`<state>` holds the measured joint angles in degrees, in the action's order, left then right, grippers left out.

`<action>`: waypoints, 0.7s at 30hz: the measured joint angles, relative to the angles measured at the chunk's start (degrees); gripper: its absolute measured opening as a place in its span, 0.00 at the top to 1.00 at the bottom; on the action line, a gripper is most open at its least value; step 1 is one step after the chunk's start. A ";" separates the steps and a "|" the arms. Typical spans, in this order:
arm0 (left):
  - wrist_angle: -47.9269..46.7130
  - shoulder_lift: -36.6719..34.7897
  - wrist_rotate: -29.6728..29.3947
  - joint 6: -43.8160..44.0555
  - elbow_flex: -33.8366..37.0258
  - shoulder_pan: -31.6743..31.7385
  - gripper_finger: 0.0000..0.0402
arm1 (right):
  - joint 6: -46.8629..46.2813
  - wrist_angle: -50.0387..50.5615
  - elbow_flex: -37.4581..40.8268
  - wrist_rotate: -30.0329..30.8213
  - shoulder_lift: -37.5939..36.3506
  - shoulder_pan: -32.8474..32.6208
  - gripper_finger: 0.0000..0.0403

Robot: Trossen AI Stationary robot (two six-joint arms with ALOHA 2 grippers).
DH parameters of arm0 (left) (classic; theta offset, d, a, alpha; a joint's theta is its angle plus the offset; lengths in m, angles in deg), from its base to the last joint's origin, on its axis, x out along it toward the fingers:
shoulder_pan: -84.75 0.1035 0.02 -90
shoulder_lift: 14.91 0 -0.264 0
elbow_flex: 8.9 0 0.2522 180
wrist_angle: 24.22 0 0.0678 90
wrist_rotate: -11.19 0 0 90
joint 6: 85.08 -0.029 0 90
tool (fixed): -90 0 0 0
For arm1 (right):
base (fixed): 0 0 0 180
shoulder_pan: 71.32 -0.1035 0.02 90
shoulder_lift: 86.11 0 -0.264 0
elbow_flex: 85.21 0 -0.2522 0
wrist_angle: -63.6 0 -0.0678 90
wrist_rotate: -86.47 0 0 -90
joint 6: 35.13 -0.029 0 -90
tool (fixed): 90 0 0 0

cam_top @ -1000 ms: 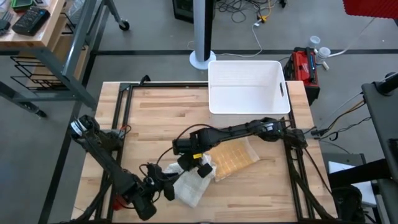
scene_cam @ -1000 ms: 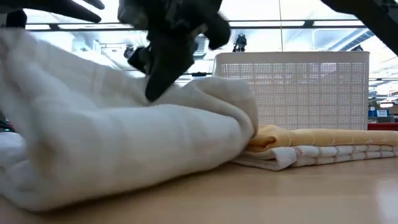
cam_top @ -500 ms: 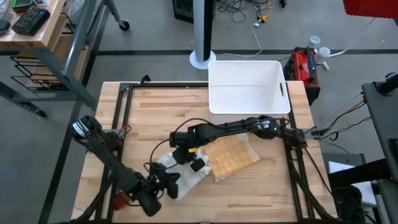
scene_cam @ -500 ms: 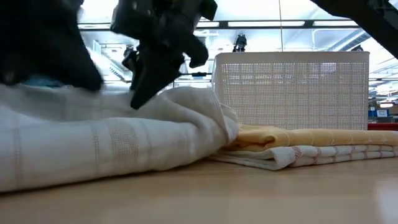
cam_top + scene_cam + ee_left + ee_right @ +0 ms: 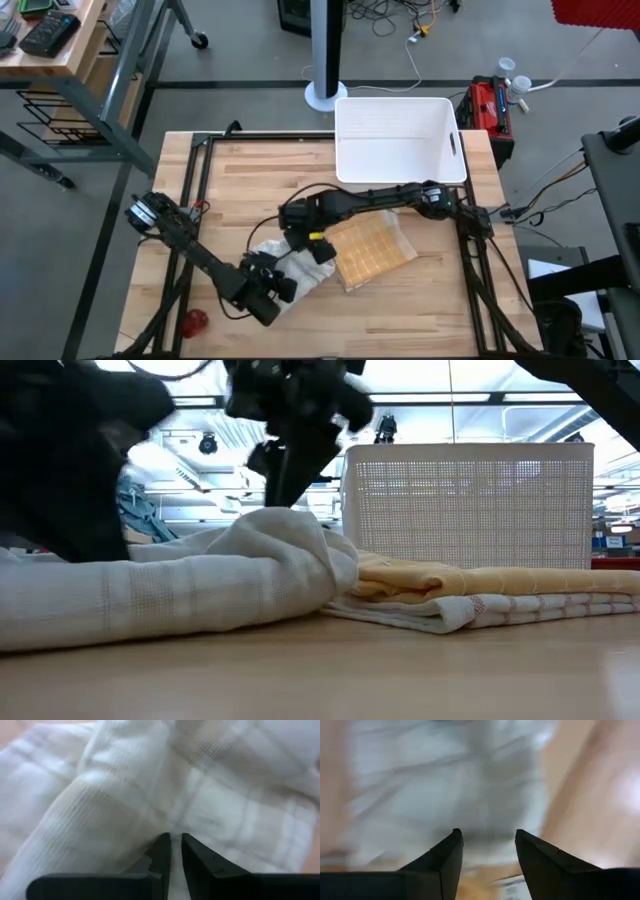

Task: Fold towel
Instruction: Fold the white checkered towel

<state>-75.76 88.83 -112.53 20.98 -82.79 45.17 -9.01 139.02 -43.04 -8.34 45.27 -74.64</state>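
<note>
Since a second ago the white towel [image 5: 290, 268] has been flattened from a tall bundle into a low heap, and its far fold has been let go.

Nearest the front edge of the table [image 5: 250, 180], the left gripper [image 5: 272, 288] is seen with its jaws almost pressed together on a pinch of white cloth, so that the near side is kept anchored while the fold settles. Just beyond it, the right gripper [image 5: 320, 248] is held above the heap with its jaws spread and nothing between them, judged to have been opened to drop the carried edge. Touching the heap's right side, a yellow towel [image 5: 372, 250] is laid folded flat. Farther back, a white basket [image 5: 400, 138] is set, presumably for finished pieces.
</note>
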 joint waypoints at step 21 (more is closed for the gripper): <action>1.63 -1.51 -8.20 -9.23 -6.60 -1.77 0.91 | -15.96 -4.56 18.17 -26.69 -4.16 2.47 0.64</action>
<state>-74.13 87.32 -120.72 11.75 -89.40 43.40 -24.97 134.46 -24.87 -35.03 41.11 -72.17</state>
